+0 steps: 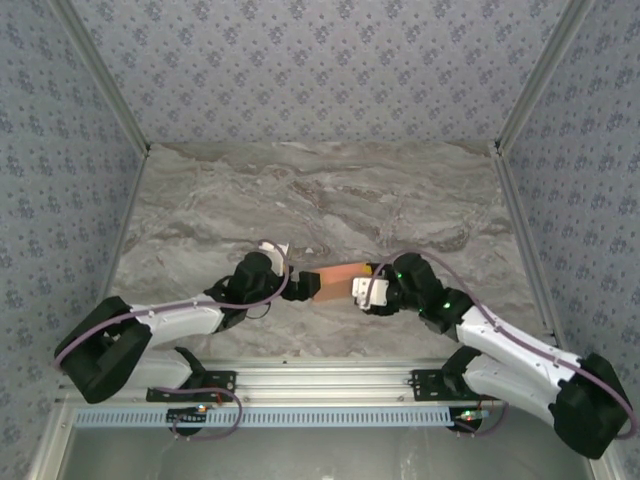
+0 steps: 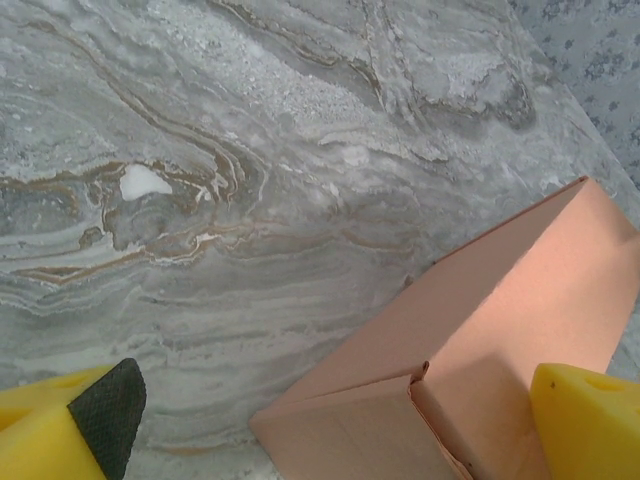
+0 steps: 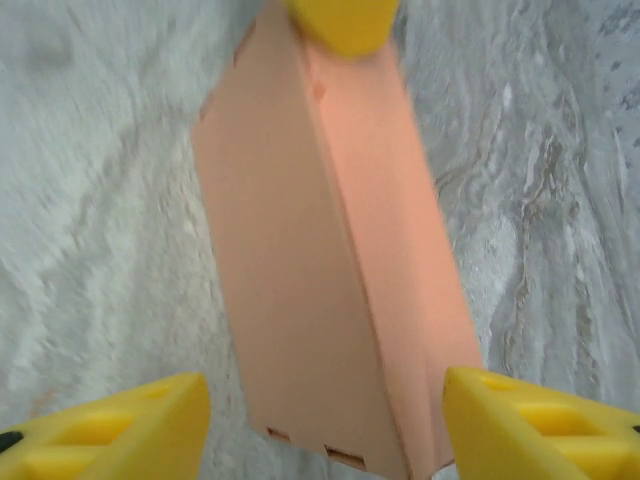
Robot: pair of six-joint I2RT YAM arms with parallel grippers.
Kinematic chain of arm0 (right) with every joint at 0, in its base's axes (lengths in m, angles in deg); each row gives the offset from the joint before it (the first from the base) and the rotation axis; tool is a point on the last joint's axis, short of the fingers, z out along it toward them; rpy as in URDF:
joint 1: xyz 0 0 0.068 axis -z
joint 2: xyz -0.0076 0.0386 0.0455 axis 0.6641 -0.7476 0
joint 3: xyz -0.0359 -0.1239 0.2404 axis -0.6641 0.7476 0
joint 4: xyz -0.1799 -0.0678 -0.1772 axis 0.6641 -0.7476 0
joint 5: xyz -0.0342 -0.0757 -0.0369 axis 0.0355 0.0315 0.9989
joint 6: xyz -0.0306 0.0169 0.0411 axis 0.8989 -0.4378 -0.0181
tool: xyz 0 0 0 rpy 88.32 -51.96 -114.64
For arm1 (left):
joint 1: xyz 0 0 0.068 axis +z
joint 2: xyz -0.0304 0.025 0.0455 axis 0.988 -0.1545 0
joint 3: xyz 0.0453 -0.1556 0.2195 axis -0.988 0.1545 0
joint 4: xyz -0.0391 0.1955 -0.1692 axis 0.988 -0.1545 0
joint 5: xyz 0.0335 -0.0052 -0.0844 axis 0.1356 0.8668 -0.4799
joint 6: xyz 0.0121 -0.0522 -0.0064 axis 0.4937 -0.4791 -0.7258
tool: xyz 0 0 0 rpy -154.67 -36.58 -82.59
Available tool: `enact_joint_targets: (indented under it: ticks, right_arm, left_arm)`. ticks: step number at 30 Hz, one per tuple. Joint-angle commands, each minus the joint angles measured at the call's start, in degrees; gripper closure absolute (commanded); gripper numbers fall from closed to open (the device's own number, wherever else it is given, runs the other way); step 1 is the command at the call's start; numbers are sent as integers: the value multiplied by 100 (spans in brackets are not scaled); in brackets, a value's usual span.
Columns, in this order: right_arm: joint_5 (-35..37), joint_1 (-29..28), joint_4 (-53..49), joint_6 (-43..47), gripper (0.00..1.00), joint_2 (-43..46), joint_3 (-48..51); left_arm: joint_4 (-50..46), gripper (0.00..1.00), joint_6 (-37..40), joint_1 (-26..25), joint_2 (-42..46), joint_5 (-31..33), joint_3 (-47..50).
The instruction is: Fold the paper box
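The paper box [image 1: 335,283] lies on the marble-patterned table [image 1: 320,190], near its front edge, right between the two arms, and it already reads as a box: a closed, flat rectangular block of salmon card with crisp long edges, not a loose sheet. The left tool [image 1: 300,287] sits at one end with its jaws spread wide. From its wrist camera, the box lies off-centre against one yellow finger [image 2: 590,420], with bare table on the other side, so nothing is gripped there. The right tool [image 1: 362,292] is at the opposite end, jaws apart and straddling the box. One finger [image 3: 120,430] stands clear of the card; whether the other touches is hard to tell, but it is no clamp. In the right wrist view, a yellow fingertip [image 3: 345,20] of the left tool sits at the far end of the box. The end facing the left tool shows a flap seam with a slight gap at the corner, while the end by the right tool shows two small slots low down. On this evidence the main folding looks done. What is left is probably only pressing that end flap fully home, and perhaps a final check of the shape.
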Motion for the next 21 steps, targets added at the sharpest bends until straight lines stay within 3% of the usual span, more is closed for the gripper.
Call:
enact_joint_targets:
  ticks: [1,3,6,11,14,21]
  right_arm:
    - [-1761,562,158,-1500,35,400,-359]
    - [-2190,935,811,-2292,35,486,-245]
    - [-2105,1428,2543,-3861,40,116,57]
    - [-1092,1501,4680,-5038,41,-876,392]
    - [-811,1403,5319,-5105,42,-1458,311]
    - [-1046,1312,6181,-4526,43,-2734,628]
  left_arm:
    - [-605,1,232,4,-214,450,237]
    - [-628,1,214,2,-177,507,262]
    - [-645,1,217,6,-137,584,294]
    - [-638,1,172,4,-177,632,319]
    - [-617,1,160,2,-279,618,292]
    - [-603,1,203,4,-497,557,169]
